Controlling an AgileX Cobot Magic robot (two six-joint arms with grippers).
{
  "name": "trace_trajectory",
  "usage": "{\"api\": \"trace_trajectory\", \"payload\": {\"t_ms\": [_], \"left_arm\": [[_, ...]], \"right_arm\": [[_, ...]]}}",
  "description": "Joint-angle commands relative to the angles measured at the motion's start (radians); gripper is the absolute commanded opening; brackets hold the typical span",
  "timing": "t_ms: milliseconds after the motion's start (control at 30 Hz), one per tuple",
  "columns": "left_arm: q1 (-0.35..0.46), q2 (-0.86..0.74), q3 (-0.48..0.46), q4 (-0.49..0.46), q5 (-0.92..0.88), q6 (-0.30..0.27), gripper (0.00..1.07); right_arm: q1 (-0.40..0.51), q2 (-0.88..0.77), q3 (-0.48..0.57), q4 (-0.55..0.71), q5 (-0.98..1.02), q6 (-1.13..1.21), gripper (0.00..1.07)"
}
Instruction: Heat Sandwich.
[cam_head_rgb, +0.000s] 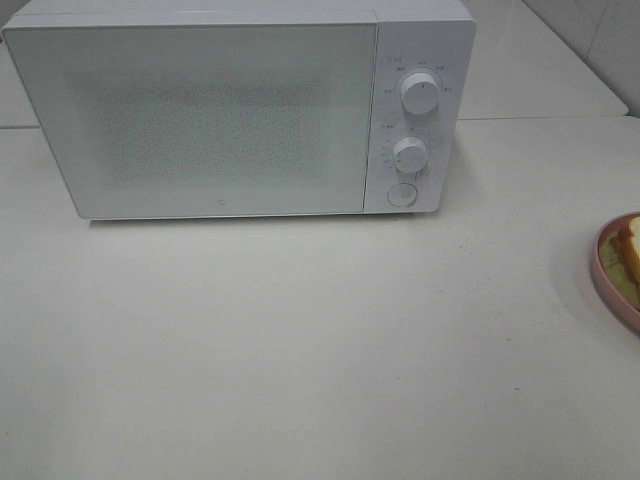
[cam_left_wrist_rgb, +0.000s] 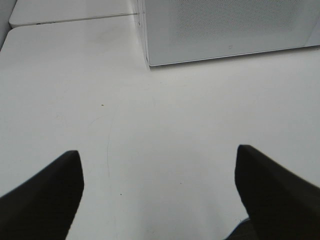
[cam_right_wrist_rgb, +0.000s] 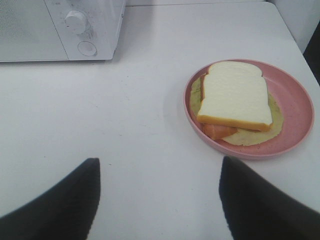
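The boxy white microwave (cam_head_rgb: 240, 110) sat shut on the white tabletop (cam_head_rgb: 300, 340), both grippers (cam_left_wrist_rgb: 159, 190) (cam_right_wrist_rgb: 159, 195) spread wide and empty, and the soft, floppy white-bread sandwich (cam_right_wrist_rgb: 234, 97) lay on its round pink plate (cam_right_wrist_rgb: 300, 107) well off to the right, so I'd grab the plate rim.

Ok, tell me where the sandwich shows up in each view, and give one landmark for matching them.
Exterior high: sandwich on the pink plate, cut off at the right edge.
Left wrist: not in it.
Right wrist: in full on the plate, right of centre.
Shared landmark: the white microwave, whose round button also shows in the right wrist view.
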Motion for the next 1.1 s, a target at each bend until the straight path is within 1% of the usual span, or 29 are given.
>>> {"api": "trace_trajectory", "payload": {"t_ms": [33,1100], "left_arm": [[0.001,-0.017,0.002,-0.008,-0.005,0.003,0.76],[0.001,-0.017,0.002,-0.008,-0.005,0.003,0.76]], "right_arm": [[-0.005,-0.026,0.003,-0.006,-0.005,0.009,0.66],[-0.005,-0.026,0.003,-0.006,-0.005,0.009,0.66]]}}
